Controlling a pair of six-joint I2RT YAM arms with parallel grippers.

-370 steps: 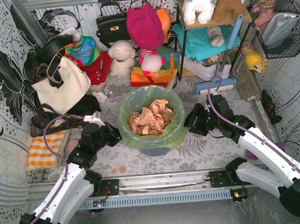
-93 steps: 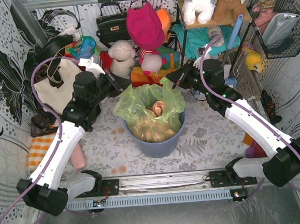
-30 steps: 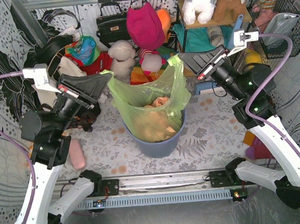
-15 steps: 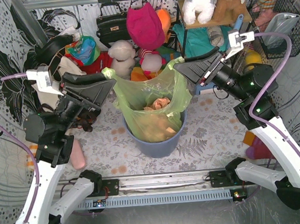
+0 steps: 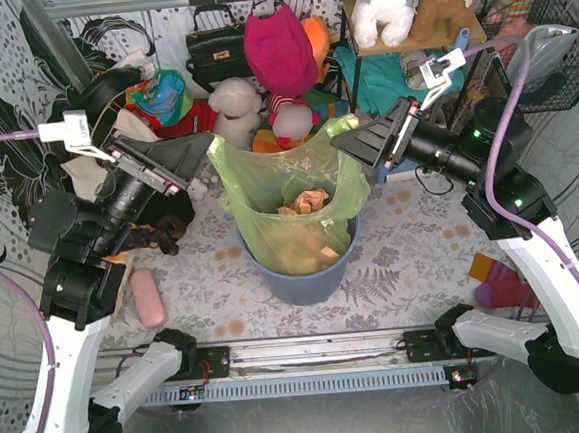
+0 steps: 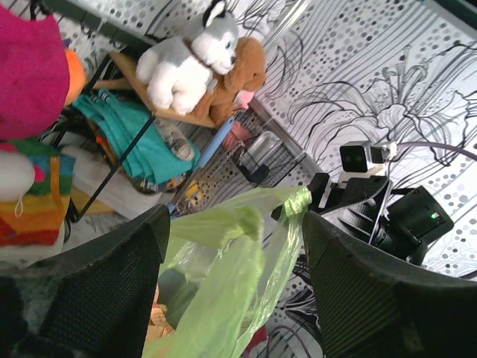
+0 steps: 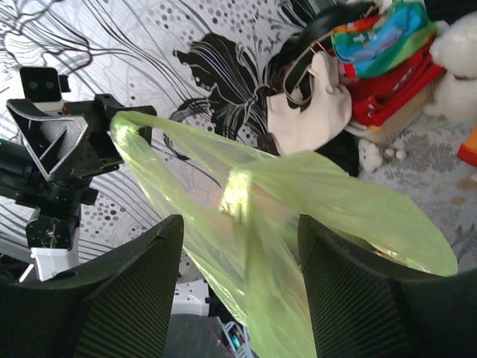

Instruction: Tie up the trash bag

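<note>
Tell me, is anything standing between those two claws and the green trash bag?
Nothing visible does. The left gripper and the right gripper each pinch the rim of the trash bag on opposite sides, with only stretched plastic between them. The bag's lower part sits in the bin.

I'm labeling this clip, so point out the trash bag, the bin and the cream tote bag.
trash bag (image 5: 266, 193), top external view, stretched green side wall.
blue-grey bin (image 5: 308, 282), top external view, front outer wall.
cream tote bag (image 7: 313, 118), right wrist view, cream body.
</note>
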